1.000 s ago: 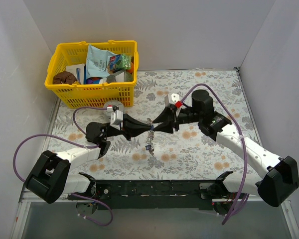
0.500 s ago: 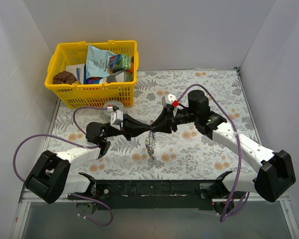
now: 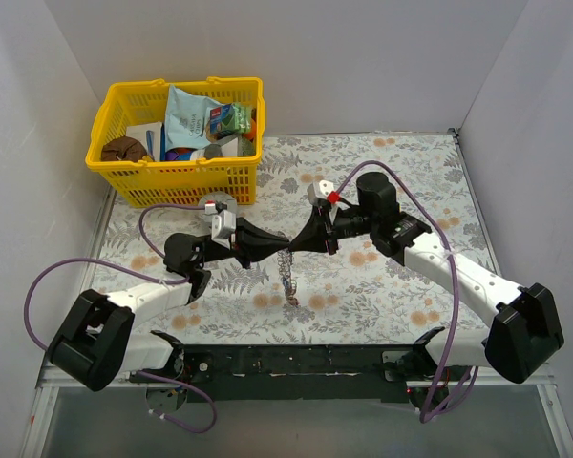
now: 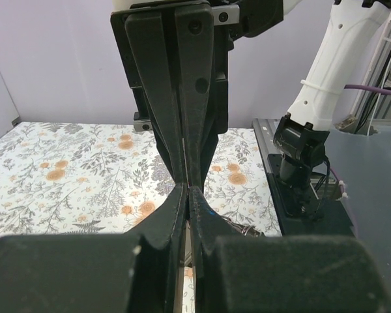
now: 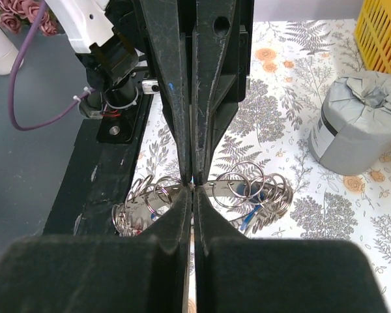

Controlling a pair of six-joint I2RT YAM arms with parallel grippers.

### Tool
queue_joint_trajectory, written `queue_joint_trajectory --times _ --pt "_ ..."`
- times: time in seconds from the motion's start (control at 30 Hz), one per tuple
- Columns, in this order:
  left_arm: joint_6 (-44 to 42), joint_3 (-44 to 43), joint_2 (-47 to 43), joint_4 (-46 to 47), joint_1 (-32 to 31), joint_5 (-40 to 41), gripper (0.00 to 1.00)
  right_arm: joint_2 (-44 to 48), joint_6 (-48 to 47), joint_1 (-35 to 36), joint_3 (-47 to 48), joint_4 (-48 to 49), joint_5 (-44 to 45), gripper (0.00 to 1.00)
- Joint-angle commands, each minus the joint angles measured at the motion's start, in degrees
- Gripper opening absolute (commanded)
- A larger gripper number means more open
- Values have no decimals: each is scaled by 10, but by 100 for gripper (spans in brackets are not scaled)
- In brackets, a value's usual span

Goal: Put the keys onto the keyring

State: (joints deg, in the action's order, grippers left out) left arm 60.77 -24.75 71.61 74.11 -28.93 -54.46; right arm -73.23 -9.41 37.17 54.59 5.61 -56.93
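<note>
The right claw (image 3: 302, 246), fingers pressed together on the keyring, has edged in until its tips meet the left claw (image 3: 272, 251), which is clamped on the keyring (image 3: 288, 272) dangling just below both, with a blue key (image 5: 246, 220) among its loops, so a handover to the right claw looks imminent.

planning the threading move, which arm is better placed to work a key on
right, probably: left pincer and right pincer both pinch the keyring tip to tip, but only the right wrist view shows its loops clearly, spread either side of the tips
</note>
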Motion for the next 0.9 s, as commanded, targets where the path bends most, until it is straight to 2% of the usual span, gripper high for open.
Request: queue_joint_trajectory --times 0.0,0.07,0.1,0.2,0.23,0.27,0.3,0.37,0.4,0.5,0.7,0.87 --pt "-34 -27 -41 70 -3 -35 7 -4 -34 2 43 -52 42 1" --pt "-87 -47 -63 -35 -3 -44 20 -15 -54 2 61 -118 58 1" --pt "-108 -53 -72 -114 -3 -43 29 -19 -79 2 86 -141 62 1" --pt "-215 -91 -103 -248 -2 -32 40 -37 -120 2 123 -217 79 1" --pt "-240 -104 -107 -338 -3 -29 42 -44 -130 2 133 -233 88 1" --pt "-289 -128 -112 -380 -1 -28 43 -49 -151 2 143 -272 92 1" --pt "-312 -144 -112 -462 -1 -28 44 -53 -160 2 164 -291 95 1" --pt "-355 -170 -107 -536 -1 -29 45 -70 -181 2 185 -346 103 1" --pt "-391 -196 -98 -602 0 -32 45 -75 -199 2 197 -364 105 1" --pt "-448 -237 -75 -703 0 -37 46 -97 -235 2 236 -433 117 1" --pt "-471 -268 -33 -768 -2 -61 41 -122 -259 23 265 -482 164 1" --pt "-478 -275 8 -775 -13 -62 38 -156 -270 41 288 -519 198 1"
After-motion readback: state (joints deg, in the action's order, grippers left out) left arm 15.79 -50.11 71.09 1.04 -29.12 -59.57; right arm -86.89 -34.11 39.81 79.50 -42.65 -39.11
